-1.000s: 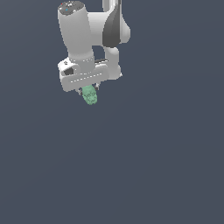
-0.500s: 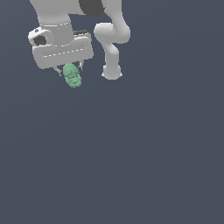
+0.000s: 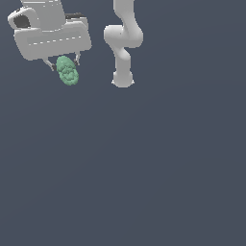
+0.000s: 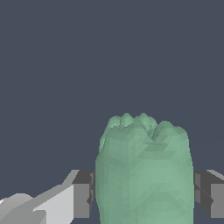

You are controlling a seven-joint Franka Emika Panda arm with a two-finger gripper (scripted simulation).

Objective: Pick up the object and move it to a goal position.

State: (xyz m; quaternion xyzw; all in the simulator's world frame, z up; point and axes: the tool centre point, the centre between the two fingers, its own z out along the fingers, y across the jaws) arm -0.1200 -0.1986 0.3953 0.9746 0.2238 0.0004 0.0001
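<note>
The object [image 3: 67,71] is a pale mint-green lumpy oval blob. It hangs between the two fingers of my white gripper [image 3: 64,64], high at the exterior view's upper left, well above the dark floor. The gripper is shut on it. In the wrist view the object [image 4: 144,175] fills the space between the two dark finger pads [image 4: 82,194], which press on its two sides. No goal marker shows in either view.
The arm's white base and lower links [image 3: 123,48] stand to the exterior view's right of the gripper. A plain dark grey floor [image 3: 144,168] fills the remainder of both views.
The gripper has moved toward the exterior view's left and nearer the camera, carrying the object with it. The grip on the object is unchanged.
</note>
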